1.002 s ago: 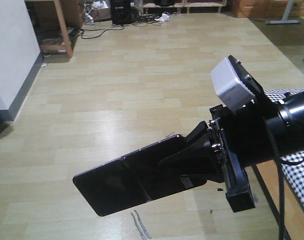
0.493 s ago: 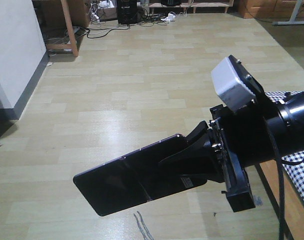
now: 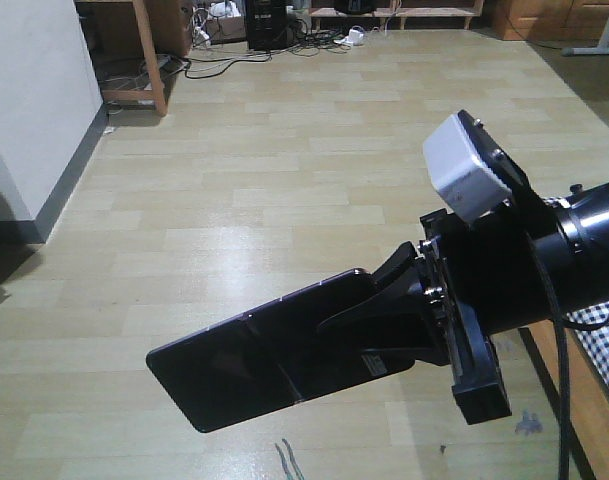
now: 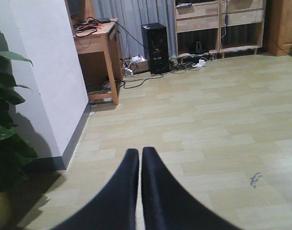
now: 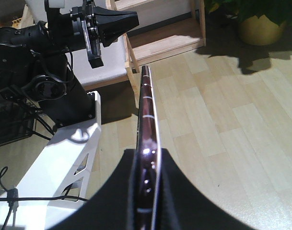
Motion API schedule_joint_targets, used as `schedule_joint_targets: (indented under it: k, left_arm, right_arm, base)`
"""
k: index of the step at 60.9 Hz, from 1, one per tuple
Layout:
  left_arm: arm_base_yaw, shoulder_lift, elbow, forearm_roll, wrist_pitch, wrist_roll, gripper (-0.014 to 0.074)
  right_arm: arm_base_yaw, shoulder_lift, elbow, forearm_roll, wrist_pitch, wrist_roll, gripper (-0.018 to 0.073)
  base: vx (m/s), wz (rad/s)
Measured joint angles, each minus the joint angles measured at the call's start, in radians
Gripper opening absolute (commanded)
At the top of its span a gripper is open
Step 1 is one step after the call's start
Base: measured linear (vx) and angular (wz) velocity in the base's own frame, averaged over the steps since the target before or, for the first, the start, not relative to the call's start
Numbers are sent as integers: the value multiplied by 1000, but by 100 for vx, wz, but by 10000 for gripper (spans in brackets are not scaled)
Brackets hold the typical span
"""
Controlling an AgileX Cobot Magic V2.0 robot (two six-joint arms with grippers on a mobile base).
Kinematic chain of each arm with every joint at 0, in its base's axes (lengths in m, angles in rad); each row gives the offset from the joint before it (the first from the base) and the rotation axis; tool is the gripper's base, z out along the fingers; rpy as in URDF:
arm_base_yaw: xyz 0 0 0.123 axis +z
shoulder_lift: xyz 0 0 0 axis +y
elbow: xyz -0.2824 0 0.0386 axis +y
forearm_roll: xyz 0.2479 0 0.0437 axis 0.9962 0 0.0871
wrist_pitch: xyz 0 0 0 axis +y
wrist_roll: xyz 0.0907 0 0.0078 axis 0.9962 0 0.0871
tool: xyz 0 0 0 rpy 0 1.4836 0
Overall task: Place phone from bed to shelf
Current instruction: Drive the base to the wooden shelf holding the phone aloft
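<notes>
Clamping the thin glossy black rectangular phone by one short end, the black right gripper has its two fingers pressed on the flat faces. The phone juts out past the fingertips, held in the air above the pale wood-plank floor. From the right wrist it shows edge-on, a silvery rim running straight away from the camera. A small white label sits on the phone's face close to the fingers. Just behind that arm, at the right border of the front view, a strip of the black-and-white checked bed shows, apart from the phone. The black left gripper hangs over bare floor with its fingers together and nothing between them. Beyond the phone's far end in the right wrist view stands the light natural-wood shelf with thick flat boards, well apart from the phone, and a green plant in a yellow pot beside it. Farthest off in the left wrist view are a white wall, a brown wooden desk and a black computer tower.
</notes>
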Motion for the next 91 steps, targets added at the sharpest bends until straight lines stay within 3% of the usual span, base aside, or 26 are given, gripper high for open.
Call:
schedule_joint_targets:
  k: [91]
  left_arm:
    - [0, 0, 0, 0, 0, 0, 1]
  right_arm:
    - [0, 0, 0, 0, -1, 0, -2]
  base:
    - [27, -3]
